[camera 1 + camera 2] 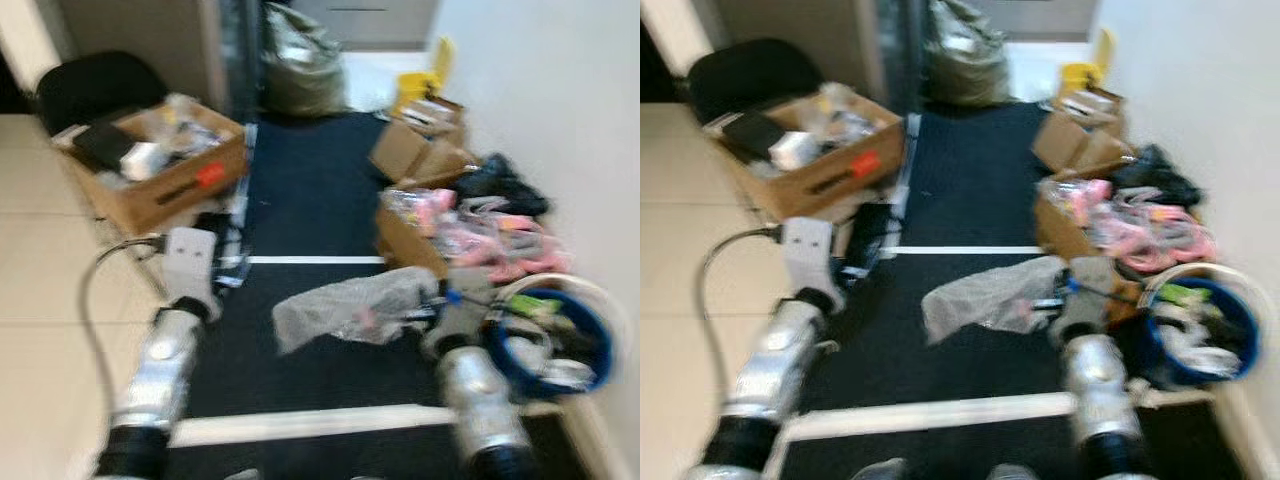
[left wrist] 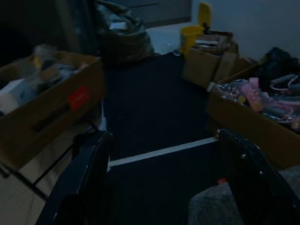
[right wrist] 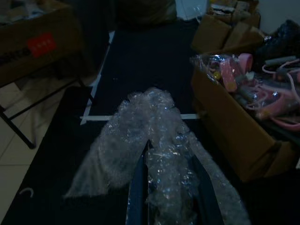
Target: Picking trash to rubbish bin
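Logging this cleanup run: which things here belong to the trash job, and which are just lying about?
Job:
- bubble wrap, held in the right gripper
- blue rubbish bin, at the robot's right

Lying about:
- box of pink items
- open cardboard box
- filled bag
- yellow container

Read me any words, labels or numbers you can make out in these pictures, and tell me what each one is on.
No text can be read here.
Red label on the cardboard box: too blurred.
Dark print beside it on the same box: too blurred.
Small box by the yellow bin: any printing too small to tell.
Bubble wrap in the right claw: no lettering seen.
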`<state>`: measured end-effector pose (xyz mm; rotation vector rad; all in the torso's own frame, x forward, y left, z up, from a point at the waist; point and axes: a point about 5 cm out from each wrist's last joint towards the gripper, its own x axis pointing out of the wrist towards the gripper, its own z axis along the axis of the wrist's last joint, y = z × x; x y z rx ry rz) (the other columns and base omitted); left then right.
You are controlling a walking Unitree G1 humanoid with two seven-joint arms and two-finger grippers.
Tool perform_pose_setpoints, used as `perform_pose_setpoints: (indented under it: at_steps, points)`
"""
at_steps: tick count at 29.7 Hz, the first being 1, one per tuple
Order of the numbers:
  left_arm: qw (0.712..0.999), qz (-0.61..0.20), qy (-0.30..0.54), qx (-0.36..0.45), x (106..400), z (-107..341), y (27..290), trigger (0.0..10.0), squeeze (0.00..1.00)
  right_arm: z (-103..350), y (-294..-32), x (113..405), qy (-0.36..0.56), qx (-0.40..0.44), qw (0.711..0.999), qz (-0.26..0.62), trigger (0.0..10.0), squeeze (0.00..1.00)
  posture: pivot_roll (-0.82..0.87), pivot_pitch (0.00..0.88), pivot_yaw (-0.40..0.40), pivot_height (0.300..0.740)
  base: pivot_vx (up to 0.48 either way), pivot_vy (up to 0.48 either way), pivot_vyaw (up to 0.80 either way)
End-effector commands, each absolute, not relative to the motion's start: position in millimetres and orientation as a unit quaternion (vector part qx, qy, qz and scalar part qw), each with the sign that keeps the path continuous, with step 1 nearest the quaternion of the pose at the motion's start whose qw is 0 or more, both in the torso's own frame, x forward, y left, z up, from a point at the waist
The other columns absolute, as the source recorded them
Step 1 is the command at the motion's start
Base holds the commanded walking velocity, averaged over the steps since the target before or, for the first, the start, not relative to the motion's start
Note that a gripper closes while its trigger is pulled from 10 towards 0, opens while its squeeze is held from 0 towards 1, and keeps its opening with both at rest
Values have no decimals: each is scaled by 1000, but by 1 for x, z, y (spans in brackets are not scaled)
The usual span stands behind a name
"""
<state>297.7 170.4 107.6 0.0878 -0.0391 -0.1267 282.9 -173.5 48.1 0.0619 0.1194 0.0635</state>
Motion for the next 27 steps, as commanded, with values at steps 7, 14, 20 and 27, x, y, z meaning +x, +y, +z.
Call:
perform_pose_setpoints:
  at_steps: [7,14,20,27]
  points:
    - [997,-65,-10,50,296,104,171,10000,0,47,-177,283,64,23,997,28,10000,0,-51,19,15,740,299,0,0]
    - [997,-66,-9,49,297,104,170,10000,0,45,-176,283,71,26,997,31,10000,0,-54,16,13,740,299,0,0]
    - [997,-66,-10,49,297,104,171,10000,0,46,-178,283,70,26,997,28,10000,0,-53,13,12,740,299,0,0]
    - [997,-64,-10,49,297,104,171,10000,0,46,-178,285,73,31,996,28,10000,0,-54,13,9,740,298,0,0]
